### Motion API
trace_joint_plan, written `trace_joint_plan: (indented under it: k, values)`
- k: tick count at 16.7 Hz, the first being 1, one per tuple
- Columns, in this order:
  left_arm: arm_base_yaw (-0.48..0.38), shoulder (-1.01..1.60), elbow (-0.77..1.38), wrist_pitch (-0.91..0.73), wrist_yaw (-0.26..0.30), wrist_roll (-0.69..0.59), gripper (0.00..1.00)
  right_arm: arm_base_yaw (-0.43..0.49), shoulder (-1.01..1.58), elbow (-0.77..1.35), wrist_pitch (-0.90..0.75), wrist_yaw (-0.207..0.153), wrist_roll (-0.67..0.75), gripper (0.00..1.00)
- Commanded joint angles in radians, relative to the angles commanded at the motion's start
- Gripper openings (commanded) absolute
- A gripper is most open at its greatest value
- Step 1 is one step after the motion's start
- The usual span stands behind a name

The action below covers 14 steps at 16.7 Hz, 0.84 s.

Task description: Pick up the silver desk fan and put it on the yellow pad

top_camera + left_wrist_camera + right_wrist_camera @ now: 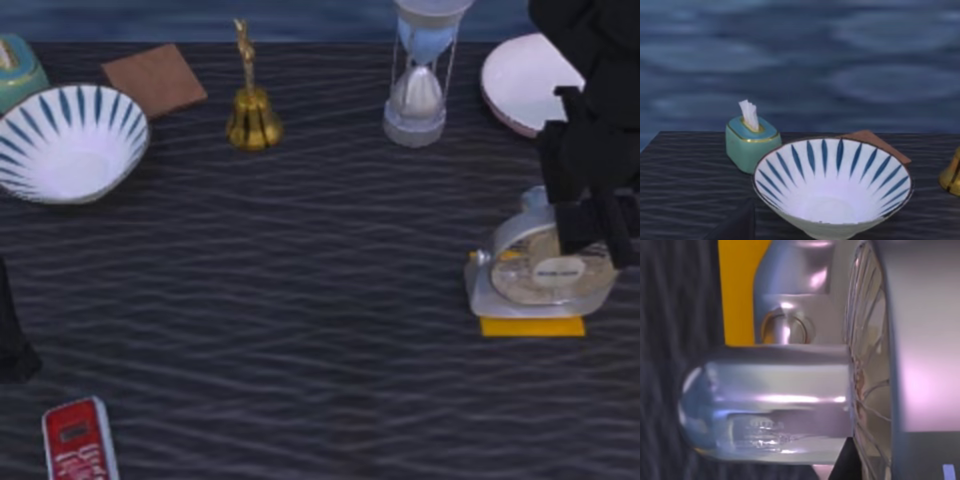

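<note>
The silver desk fan is at the table's right side, its base and ring cage over the yellow pad, which shows only as a strip along the near edge. My right gripper reaches in from the right and is shut on the cage's ring. In the right wrist view the chrome motor hub fills the frame, the yellow pad lies behind it, and one dark finger sits against the back of the cage. My left arm is parked at the left edge.
A blue-striped bowl, a brown pad and a teal tissue box stand at the back left. A gold bell, an hourglass and a white round dish line the back. A red phone lies front left.
</note>
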Motion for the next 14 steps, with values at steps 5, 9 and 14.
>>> trace_joint_plan:
  k: [5, 9, 14]
  values:
    - [0.0, 0.0, 0.0, 0.0, 0.0, 0.0, 1.0, 0.0, 0.0, 0.0, 0.0, 0.0, 0.0, 0.75]
    - [0.0, 0.0, 0.0, 0.0, 0.0, 0.0, 1.0, 0.0, 0.0, 0.0, 0.0, 0.0, 0.0, 1.0]
    - [0.0, 0.0, 0.0, 0.0, 0.0, 0.0, 1.0, 0.0, 0.0, 0.0, 0.0, 0.0, 0.0, 1.0]
